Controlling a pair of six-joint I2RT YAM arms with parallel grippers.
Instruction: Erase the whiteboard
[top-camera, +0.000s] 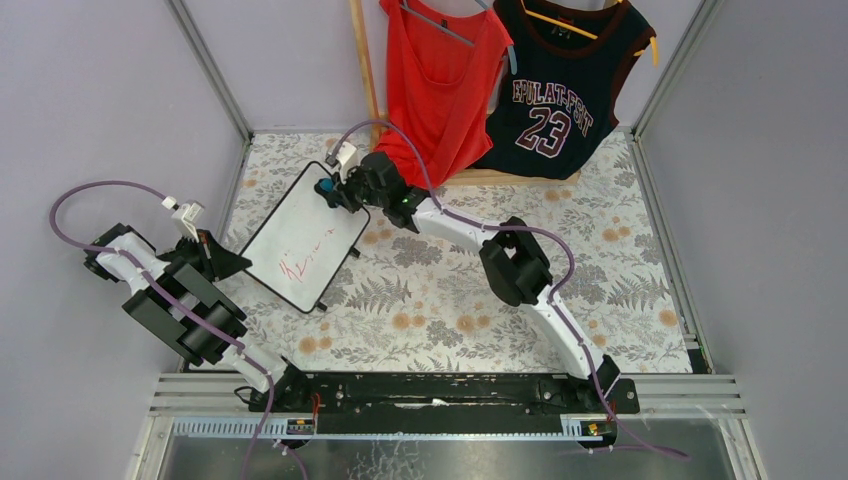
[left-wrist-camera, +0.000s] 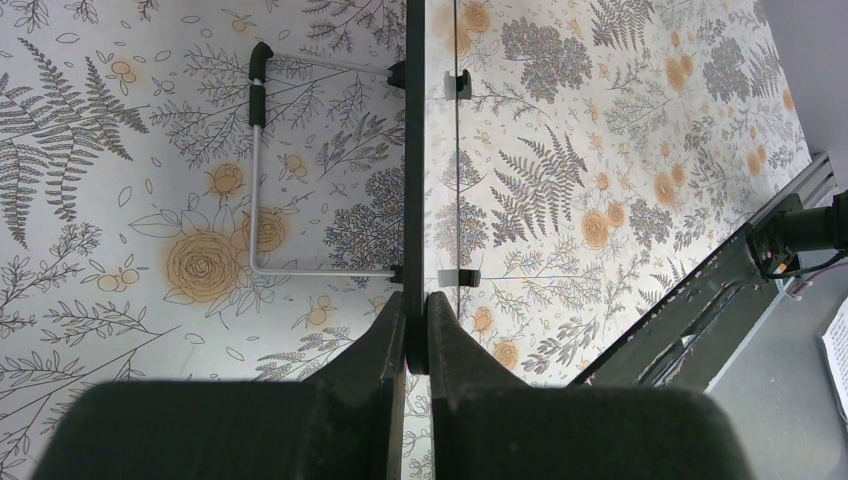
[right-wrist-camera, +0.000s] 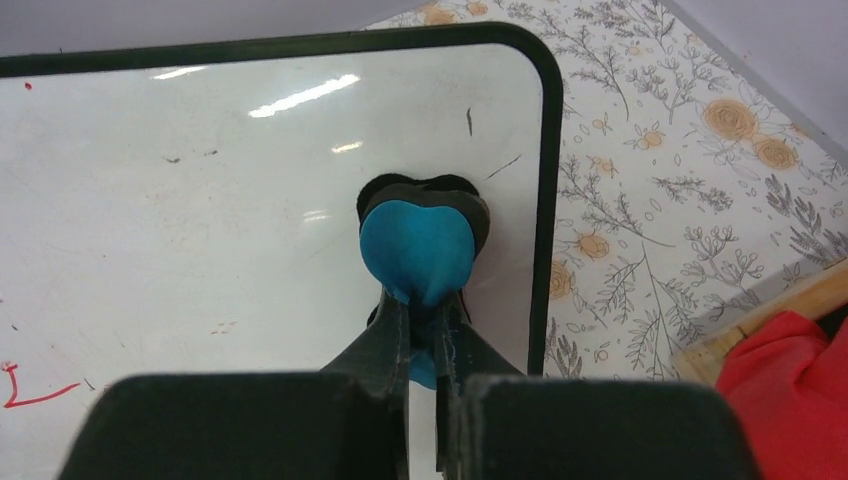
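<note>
The whiteboard (top-camera: 300, 240), white with a thin black frame, lies tilted at the table's left, with red marks (top-camera: 300, 265) near its lower end. My left gripper (top-camera: 238, 262) is shut on the board's left edge; in the left wrist view the frame (left-wrist-camera: 415, 150) shows edge-on between the jaws, with the wire stand (left-wrist-camera: 258, 180) beside it. My right gripper (top-camera: 335, 190) is shut on a blue eraser (right-wrist-camera: 415, 250) pressed against the board's top corner (right-wrist-camera: 250, 180). A red stroke (right-wrist-camera: 30, 392) shows at the lower left of the right wrist view.
A red top (top-camera: 440, 80) and a dark "23" jersey (top-camera: 560, 90) hang on a wooden rack (top-camera: 365, 70) at the back. The floral tablecloth (top-camera: 500, 320) covers the table. A metal rail (top-camera: 450, 390) runs along the near edge.
</note>
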